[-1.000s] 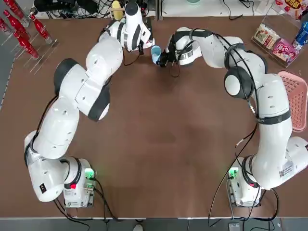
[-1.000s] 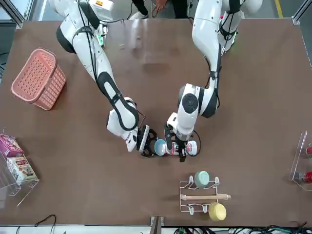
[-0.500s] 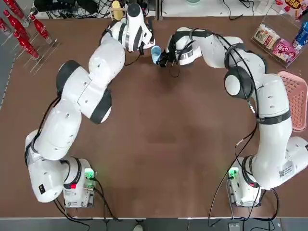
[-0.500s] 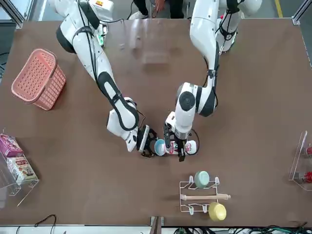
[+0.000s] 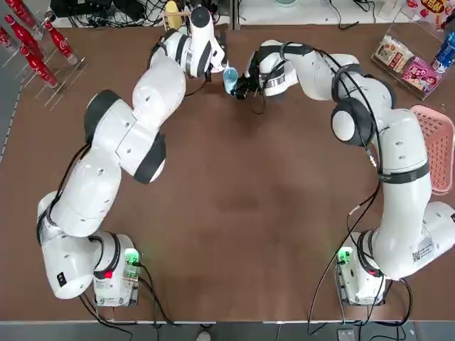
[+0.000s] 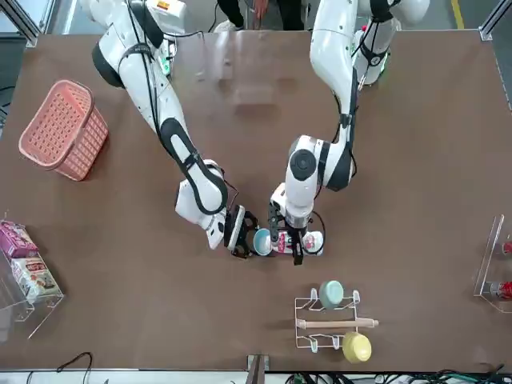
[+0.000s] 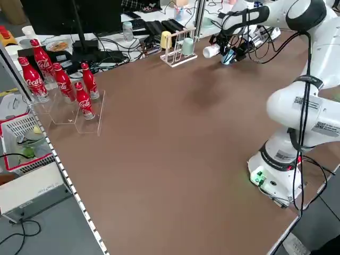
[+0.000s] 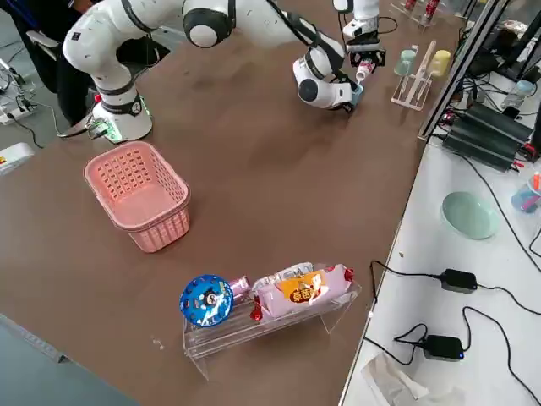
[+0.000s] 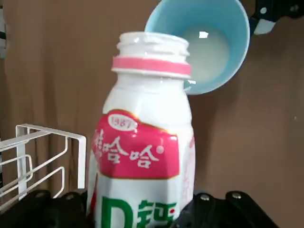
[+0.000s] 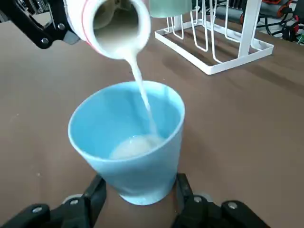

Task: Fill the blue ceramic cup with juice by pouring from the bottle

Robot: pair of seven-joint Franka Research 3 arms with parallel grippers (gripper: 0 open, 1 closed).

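Observation:
The blue ceramic cup (image 10: pixel 128 147) stands on the table at the far edge, my right gripper (image 10: pixel 137 199) shut on its base. A little pale liquid lies in its bottom. My left gripper (image 9: pixel 142 209) is shut on the bottle (image 9: pixel 145 142), white with a red-and-pink label and uncapped. The bottle is tipped on its side with its mouth (image 10: pixel 114 23) over the cup's rim, and a thin pale stream runs into the cup. In the front view the cup (image 6: pixel 262 241) sits between the right gripper (image 6: pixel 244 240) and the bottle (image 6: pixel 308 242).
A white wire rack (image 6: pixel 332 324) with a mint-green cup and a yellow cup stands just beyond the bottle. A pink basket (image 6: pixel 64 128) lies at my right, red bottles (image 5: pixel 32 42) at the far left, and a clear tray of snack packs (image 5: pixel 405 64) at the far right.
My left gripper has stayed where it was, keeping the bottle's mouth over the rim. The right arm and the cup have stayed put.

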